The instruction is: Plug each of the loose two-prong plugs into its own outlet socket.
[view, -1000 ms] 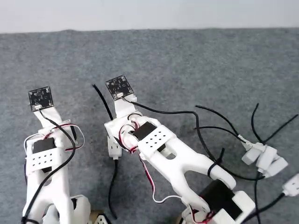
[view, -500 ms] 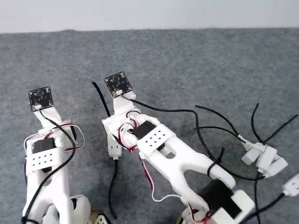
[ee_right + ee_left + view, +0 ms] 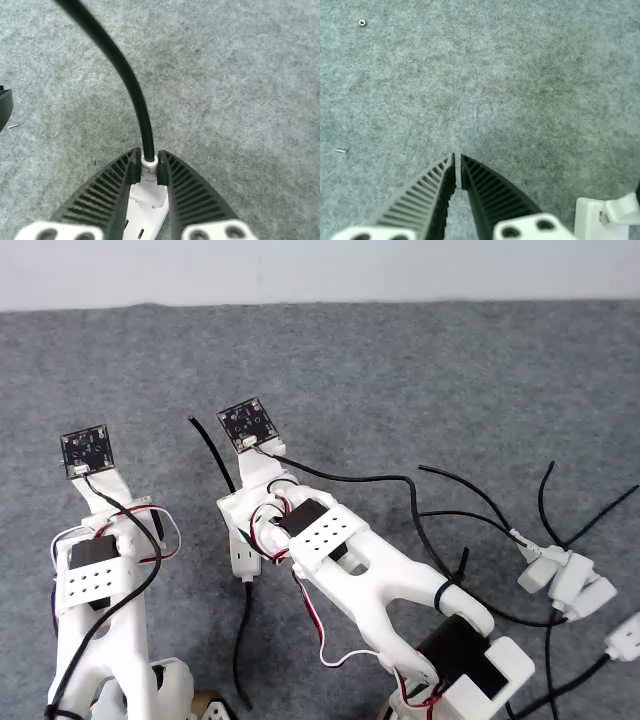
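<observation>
In the right wrist view my right gripper [image 3: 148, 156] is shut on the neck of a white two-prong plug [image 3: 147, 192], whose black cable [image 3: 122, 75] runs away over the grey mat. In the high view this arm [image 3: 330, 540] stands mid-table, and the held cable's end [image 3: 205, 440] sticks out past its wrist camera. Beside that wrist lies a white socket piece [image 3: 243, 558], with a second black cable trailing toward the front edge. I cannot tell whether plug and socket are joined. My left gripper [image 3: 457, 159] is shut on nothing, above bare mat.
A cluster of white plugs and sockets [image 3: 565, 578] with tangled black cables lies at the right edge, and one more white piece [image 3: 625, 635] sits nearer the front. Two small screws [image 3: 362, 22] lie on the mat by the left gripper. The left arm [image 3: 95, 575] is at the front left.
The right arm has shifted slightly to the left with the plug, and the cable's free end moved left with it. The left arm has not moved.
</observation>
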